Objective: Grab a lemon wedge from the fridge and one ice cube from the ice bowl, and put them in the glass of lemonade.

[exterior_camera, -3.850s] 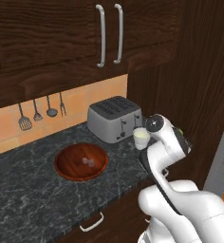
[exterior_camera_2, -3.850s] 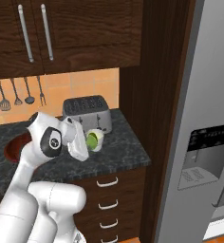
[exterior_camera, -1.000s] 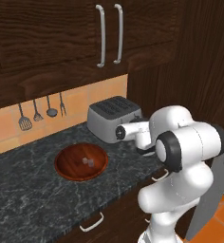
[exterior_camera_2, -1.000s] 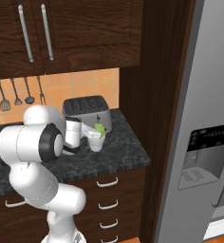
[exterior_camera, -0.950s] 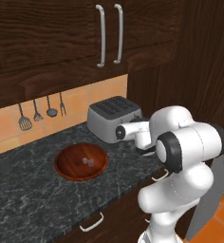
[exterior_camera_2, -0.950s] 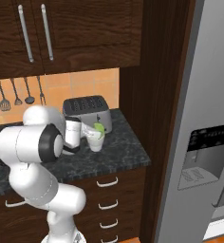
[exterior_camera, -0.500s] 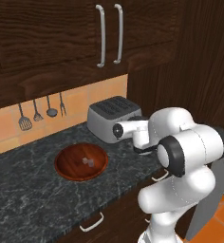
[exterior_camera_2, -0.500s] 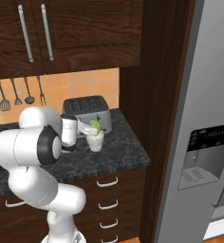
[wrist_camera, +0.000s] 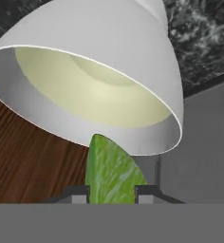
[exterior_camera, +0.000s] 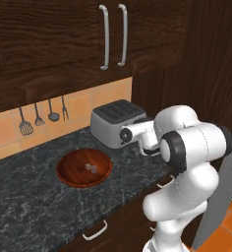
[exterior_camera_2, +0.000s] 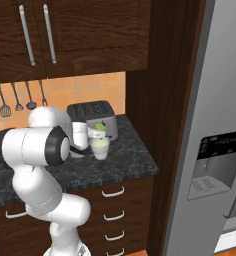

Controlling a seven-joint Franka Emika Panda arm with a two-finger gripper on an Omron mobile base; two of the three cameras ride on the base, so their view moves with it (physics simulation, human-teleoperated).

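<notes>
My gripper [wrist_camera: 112, 190] is shut on the lemon wedge [wrist_camera: 110, 171], a yellow-green sliver held between the two fingertips [wrist_camera: 79, 192]. The wedge's tip sits at the near rim of the glass of lemonade [wrist_camera: 99, 80], whose pale liquid shows inside. In the right base view the lemon wedge [exterior_camera_2: 100, 128] hangs just above the glass of lemonade [exterior_camera_2: 100, 147], which stands on the counter in front of the toaster. The ice bowl [exterior_camera: 84, 168] lies to the left on the counter with ice cubes [exterior_camera: 92, 167] in it. The fridge [exterior_camera_2: 215, 125] stands at the right, a door open.
A steel toaster [exterior_camera: 117, 123] stands against the back wall right behind the glass. Utensils [exterior_camera: 39, 115] hang on the orange backsplash. Dark upper cabinets [exterior_camera: 113, 34] overhang the black stone counter [exterior_camera: 29, 206]. A tall dark wood panel [exterior_camera_2: 165, 125] separates counter and fridge.
The hand has carried the lemon wedge a little right and up, so it now sits over the glass. The arm's elbow has swung slightly. Glass and bowl have not moved.
</notes>
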